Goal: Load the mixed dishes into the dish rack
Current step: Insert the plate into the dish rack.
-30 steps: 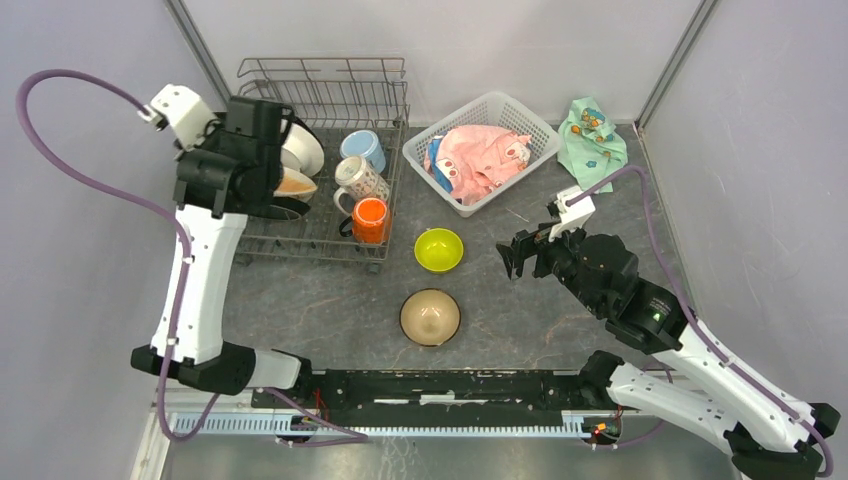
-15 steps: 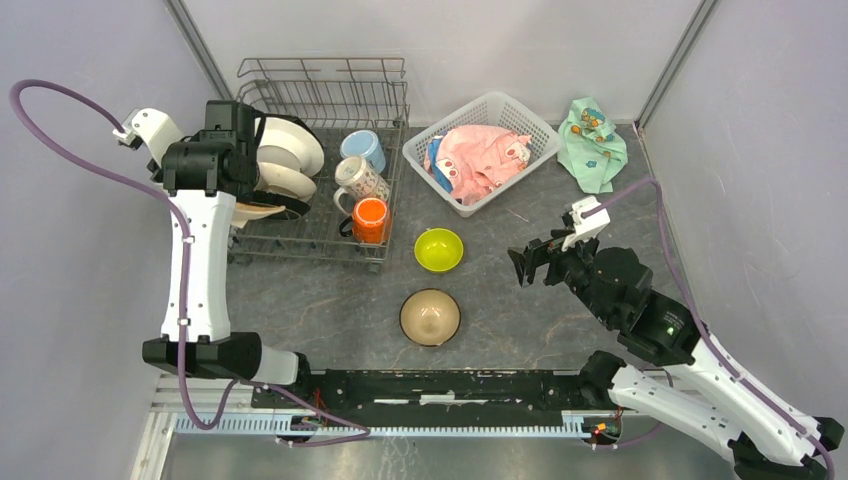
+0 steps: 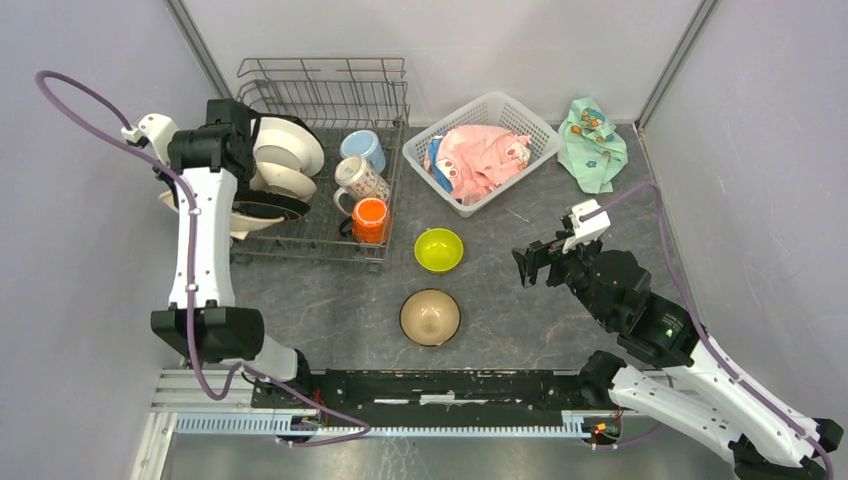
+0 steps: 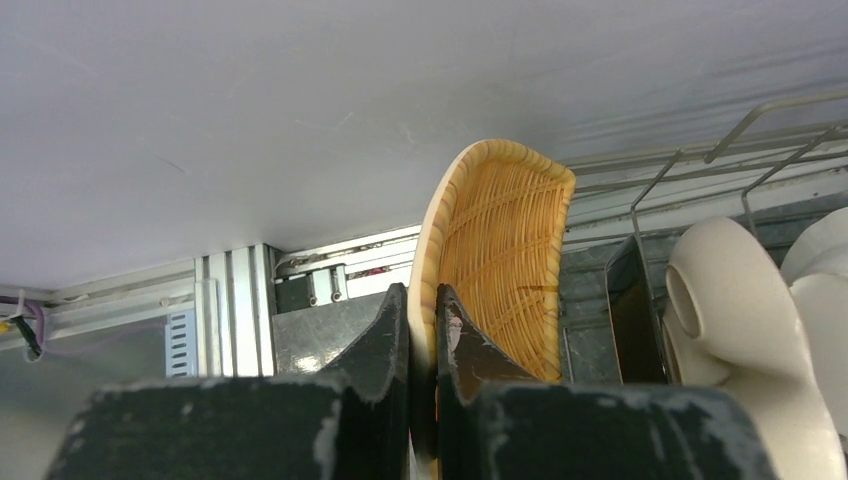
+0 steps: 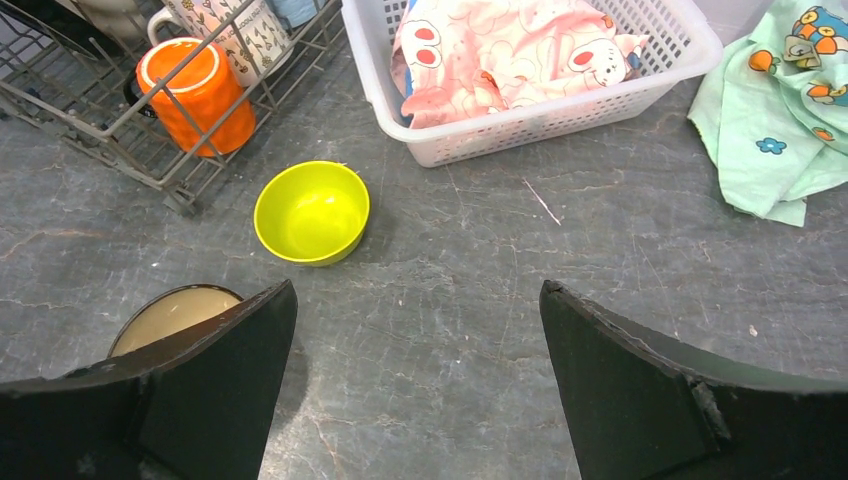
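Observation:
My left gripper [image 4: 422, 295] is shut on the rim of a cream plate with a woven orange face [image 4: 505, 250], held on edge at the left side of the dish rack [image 3: 320, 92]. In the rack are white plates [image 3: 292, 148], a dark square plate [image 3: 272, 207], a light-blue mug [image 3: 362, 147], a patterned mug [image 3: 360, 180] and an orange mug [image 3: 370, 220]. On the table in front lie a lime-green bowl [image 3: 439, 249] and a tan bowl [image 3: 430, 317]. My right gripper [image 5: 415, 300] hovers open and empty to the right of both bowls.
A white plastic lattice basket [image 3: 520, 115] holding a pink cloth [image 3: 480, 155] stands right of the rack. A mint-green patterned cloth [image 3: 592, 140] lies at the back right. Grey walls enclose the table on three sides.
The left arm has moved slightly left with the woven plate, at the rack's left edge. The right gripper has drifted slightly right and stayed open.

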Controlling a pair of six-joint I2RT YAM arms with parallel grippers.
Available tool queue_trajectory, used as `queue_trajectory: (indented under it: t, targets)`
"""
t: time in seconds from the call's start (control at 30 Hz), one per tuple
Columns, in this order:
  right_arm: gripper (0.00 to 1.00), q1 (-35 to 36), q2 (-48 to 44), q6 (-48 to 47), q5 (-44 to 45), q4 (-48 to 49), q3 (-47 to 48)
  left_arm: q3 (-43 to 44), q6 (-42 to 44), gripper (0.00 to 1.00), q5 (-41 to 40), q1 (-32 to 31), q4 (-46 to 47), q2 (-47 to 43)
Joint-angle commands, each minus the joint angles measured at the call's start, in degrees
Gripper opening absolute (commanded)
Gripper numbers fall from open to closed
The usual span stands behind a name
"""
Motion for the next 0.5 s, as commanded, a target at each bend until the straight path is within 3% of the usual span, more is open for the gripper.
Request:
queue_trajectory:
  t: [0.0,0.47]
  targets:
    - [0.98,0.09,-1.65,-1.19,2.72,2.31,-1.22,0.5,-3.36,0.02,-2.88,0.14,1.58,2.59]
    - [0.98,0.08,-3.51,-0.74,6.02,3.49,-2.1,1.53,-5.52,0.02,0.04,0.18,1.67,7.83]
